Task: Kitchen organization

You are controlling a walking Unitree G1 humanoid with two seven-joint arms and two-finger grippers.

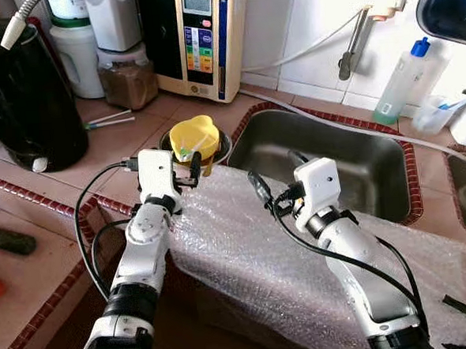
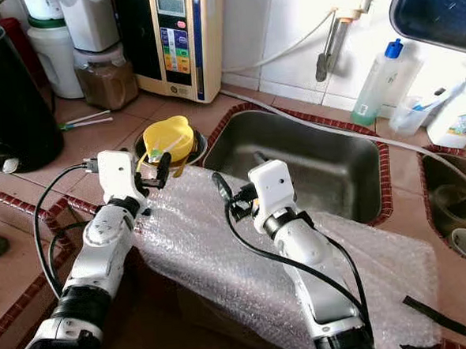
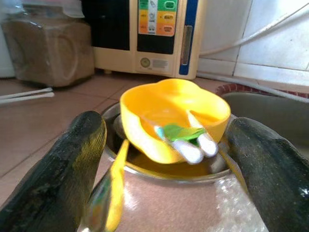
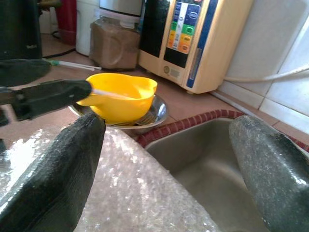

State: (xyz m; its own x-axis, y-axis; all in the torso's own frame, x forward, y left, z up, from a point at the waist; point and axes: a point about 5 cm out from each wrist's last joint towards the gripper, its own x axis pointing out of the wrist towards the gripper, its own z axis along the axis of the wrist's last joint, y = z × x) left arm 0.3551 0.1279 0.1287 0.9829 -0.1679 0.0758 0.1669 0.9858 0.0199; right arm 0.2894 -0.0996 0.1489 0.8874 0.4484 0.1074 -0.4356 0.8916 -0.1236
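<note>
Yellow bowl [image 1: 193, 136]: sitting in a steel dish [image 1: 224, 146] on the tiled counter [image 1: 97, 159], at nine o'clock of the steel sink [image 1: 319, 161] in the left eye view.
Bubble wrap [image 1: 245, 245]: lying across the counter edge under both arms, its far edge just beside the dish.
Left gripper [image 1: 187, 168]: hanging at six o'clock of the bowl, fingers spread apart and gripping nothing.
Right gripper [image 1: 259, 190]: hovering over the wrap at three o'clock of the left one, close to the sink's near rim.
Right eye view: a black kettle [image 2: 6, 93] standing at nine o'clock of the bowl, a beige water machine [image 2: 173, 36] against the wall at twelve, a spray bottle [image 2: 376, 79] beyond the sink at two.
Left wrist view: both black fingers [image 3: 58, 169] framing the bowl without touching it; two white utensil handles [image 3: 195, 142] with a green band resting inside; a yellow strip [image 3: 113, 188] leaning on the dish rim.
Right wrist view: fingers [image 4: 53, 179] standing wide apart, empty, over wrap and sink; the left gripper's finger crossing in front of the bowl; a jar of brown powder [image 4: 113, 43] behind it.
</note>
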